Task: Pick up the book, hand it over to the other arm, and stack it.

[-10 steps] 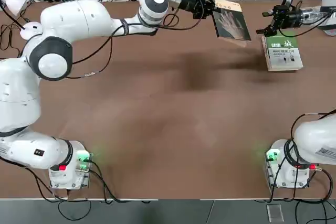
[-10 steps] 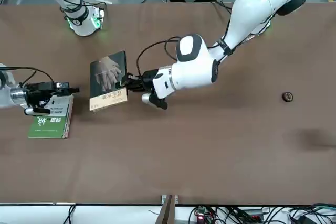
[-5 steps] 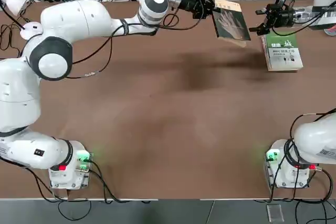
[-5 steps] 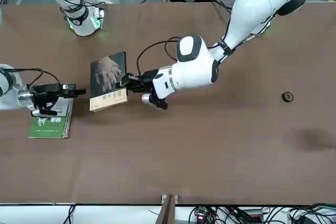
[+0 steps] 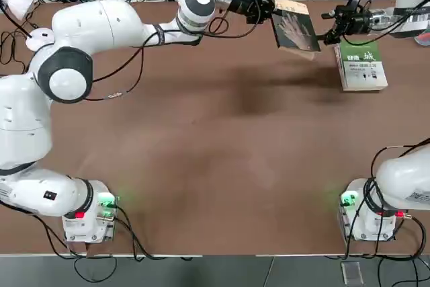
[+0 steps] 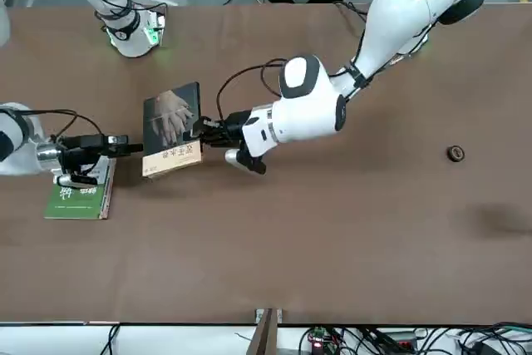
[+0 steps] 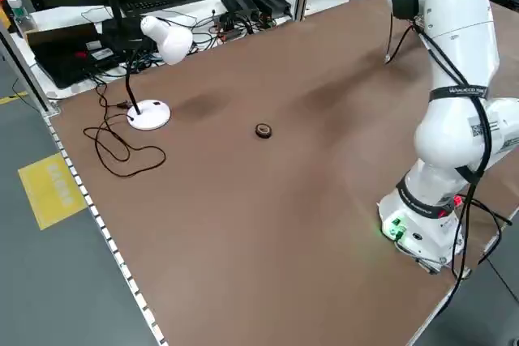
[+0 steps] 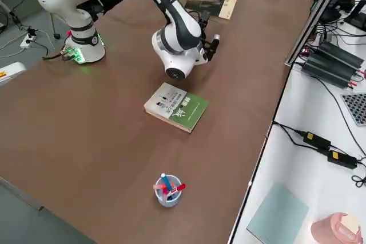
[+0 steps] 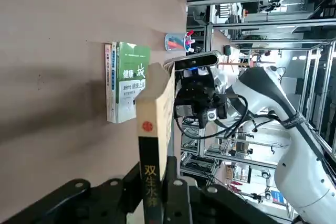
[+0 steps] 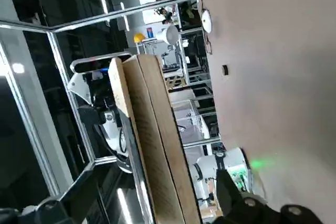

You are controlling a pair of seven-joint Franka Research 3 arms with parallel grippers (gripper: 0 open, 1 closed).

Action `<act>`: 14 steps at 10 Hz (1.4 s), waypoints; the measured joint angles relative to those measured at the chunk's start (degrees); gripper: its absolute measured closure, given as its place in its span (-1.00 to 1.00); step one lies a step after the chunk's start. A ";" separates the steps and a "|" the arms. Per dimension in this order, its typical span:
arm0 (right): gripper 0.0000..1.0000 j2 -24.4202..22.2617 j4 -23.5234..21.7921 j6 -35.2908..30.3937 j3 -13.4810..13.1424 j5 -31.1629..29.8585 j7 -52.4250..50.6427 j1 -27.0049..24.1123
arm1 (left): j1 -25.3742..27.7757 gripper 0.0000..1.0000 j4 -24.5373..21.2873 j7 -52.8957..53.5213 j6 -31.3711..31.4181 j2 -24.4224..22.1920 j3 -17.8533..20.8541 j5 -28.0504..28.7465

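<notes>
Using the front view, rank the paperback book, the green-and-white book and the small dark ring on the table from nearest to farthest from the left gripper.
1. Paperback book: held in the shut left gripper itself.
2. Green-and-white book: flat on the table past the paperback, under the right gripper.
3. Small dark ring: on the opposite side of the left arm, far off.

Book (image 5: 296,26) dk grey, pale-hand print, tan strip.

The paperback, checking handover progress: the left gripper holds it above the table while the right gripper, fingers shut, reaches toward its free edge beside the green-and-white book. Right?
Not quite. The right gripper has its fingers open, not shut, as the front view shows. The rest stands: the left gripper holds the paperback above the table, beside the green-and-white book.
</notes>
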 joint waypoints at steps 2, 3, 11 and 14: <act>-1.00 0.09 -0.89 0.22 0.16 2.90 -0.33 1.33 | 0.00 0.91 0.03 0.00 0.17 0.00 0.00 0.00; -1.00 0.09 -1.03 0.71 0.30 3.61 -0.53 1.95 | 0.00 0.91 0.04 0.00 0.23 0.00 0.01 0.00; -1.00 0.09 -1.03 1.41 1.23 2.27 -0.73 3.10 | -0.01 0.91 0.07 0.00 0.56 0.00 0.01 0.00; -1.00 0.08 -1.05 1.23 1.30 -0.67 -0.73 3.17 | -0.03 0.91 0.08 0.00 0.59 0.00 0.01 0.00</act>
